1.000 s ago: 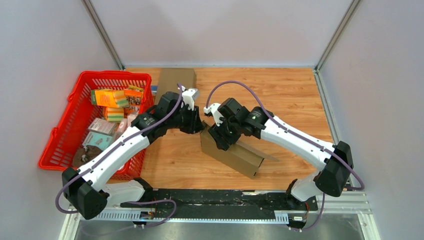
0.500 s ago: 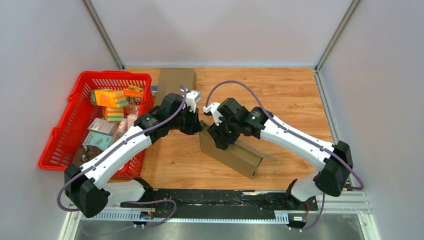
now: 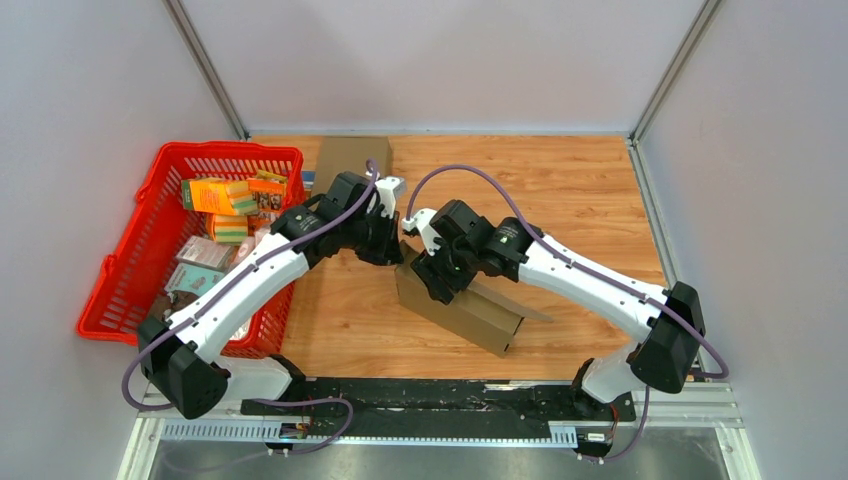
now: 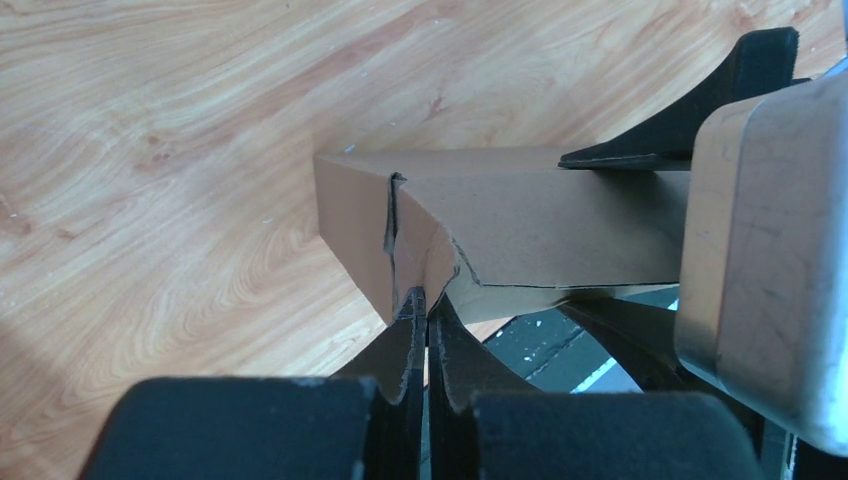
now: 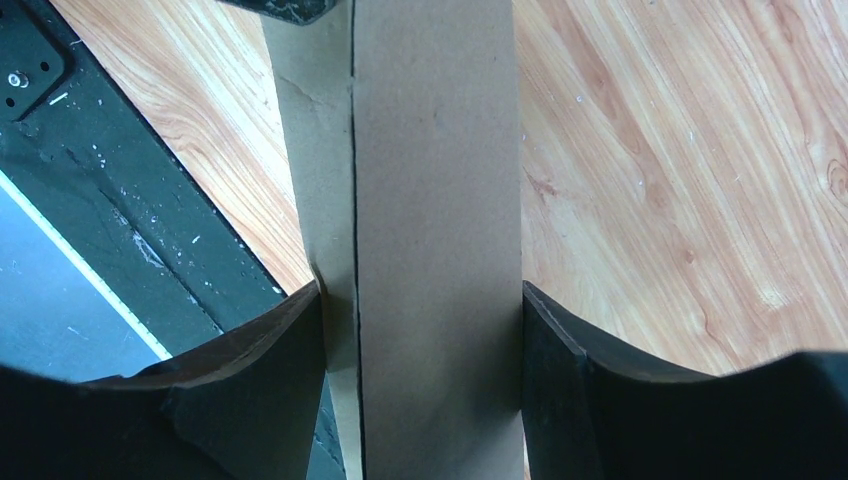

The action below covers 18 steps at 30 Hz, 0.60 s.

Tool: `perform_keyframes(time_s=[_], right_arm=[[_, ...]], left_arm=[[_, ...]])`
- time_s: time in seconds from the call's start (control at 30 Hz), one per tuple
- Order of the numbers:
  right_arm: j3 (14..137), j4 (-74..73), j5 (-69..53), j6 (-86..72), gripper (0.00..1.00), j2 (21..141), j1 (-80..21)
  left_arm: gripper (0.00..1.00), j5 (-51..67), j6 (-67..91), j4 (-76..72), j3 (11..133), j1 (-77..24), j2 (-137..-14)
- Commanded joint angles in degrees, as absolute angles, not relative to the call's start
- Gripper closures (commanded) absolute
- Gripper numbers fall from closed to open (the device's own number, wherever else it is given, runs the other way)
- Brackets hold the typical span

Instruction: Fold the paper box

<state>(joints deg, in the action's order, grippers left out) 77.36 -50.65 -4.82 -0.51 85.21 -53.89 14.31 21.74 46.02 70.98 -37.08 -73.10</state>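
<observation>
The brown paper box (image 3: 468, 315) lies on the wooden table, mid-front, with a loose flap sticking out on its right side. My right gripper (image 3: 436, 276) straddles the box's left end. In the right wrist view its fingers (image 5: 285, 350) press both sides of the box (image 5: 440, 200). My left gripper (image 3: 396, 247) is at the box's far left corner. In the left wrist view its gripper (image 4: 427, 305) is pinched shut on the curled edge of an end flap of the box (image 4: 540, 220).
A red basket (image 3: 225, 148) with several packaged goods stands at the left. A flat brown cardboard piece (image 3: 345, 155) lies at the back beside it. A black rail (image 3: 430, 395) runs along the near table edge.
My left arm has turned its wrist slightly at the box corner. The right gripper and the box have shifted slightly to the left.
</observation>
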Motion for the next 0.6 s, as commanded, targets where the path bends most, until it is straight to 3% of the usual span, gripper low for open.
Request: perform_keyframes(time_s=[0.0,0.3,0.57], right_arm=[[76.2,-49.0,-1.5,-0.3,0.36,87.1,-54.0],[75.9,-48.7,-2.0,-0.3,0.32,86.2,-53.9],[74.6,-48.2,-1.5,-4.2,0.17,80.9,-53.7]], left_arm=[[1.0,22.1,25.4,44.6,74.9,-37.4,-72.2],[1.0,17.8,22.2,47.2,73.6,-37.5,-71.5],[1.0,12.1,18.5,48.5,69.9,-37.5,-71.5]])
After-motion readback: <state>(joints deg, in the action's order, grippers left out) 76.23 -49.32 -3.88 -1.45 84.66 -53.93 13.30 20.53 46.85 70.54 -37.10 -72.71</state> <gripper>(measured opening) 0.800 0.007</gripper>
